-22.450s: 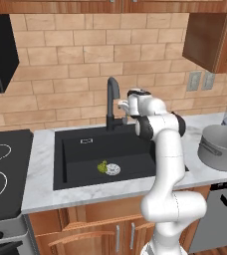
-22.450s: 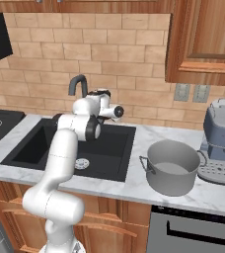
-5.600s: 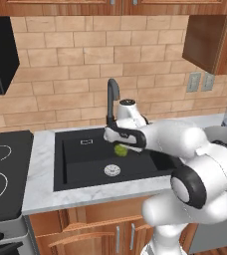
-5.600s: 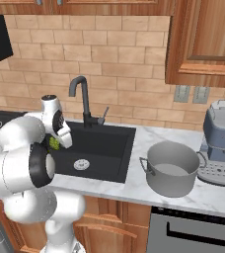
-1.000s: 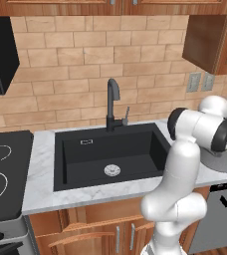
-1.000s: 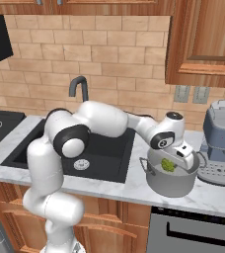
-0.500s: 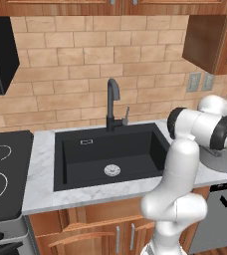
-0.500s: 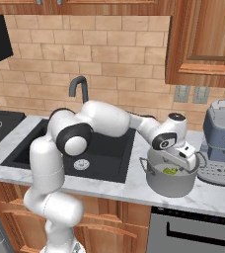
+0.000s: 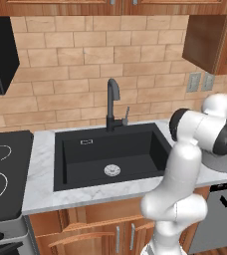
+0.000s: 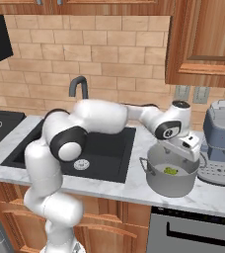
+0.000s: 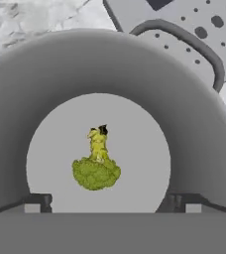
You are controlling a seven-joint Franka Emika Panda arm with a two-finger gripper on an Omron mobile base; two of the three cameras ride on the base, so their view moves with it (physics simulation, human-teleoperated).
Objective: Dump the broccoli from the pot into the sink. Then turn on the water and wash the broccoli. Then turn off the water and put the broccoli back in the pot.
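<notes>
The gripper (image 11: 105,202) hangs over the pot (image 10: 172,174) with its fingers spread wide and empty, and the broccoli (image 11: 96,163) lies on the pot's floor between and beyond them. In the hand view its yellow stalk points up toward the far wall, head nearer the fingers, long axis roughly along the view's vertical. Farther off, the sink (image 10: 110,148) holds no floret and no stream falls from the faucet (image 9: 112,102), so the task looks essentially finished, with only pulling the arm clear left.

Reaches far right from the base, elbow bent, wrist turned down. Gripper (image 11: 105,202) points straight downward, fingers (image 11: 35,202) spread wide, holding nothing.
</notes>
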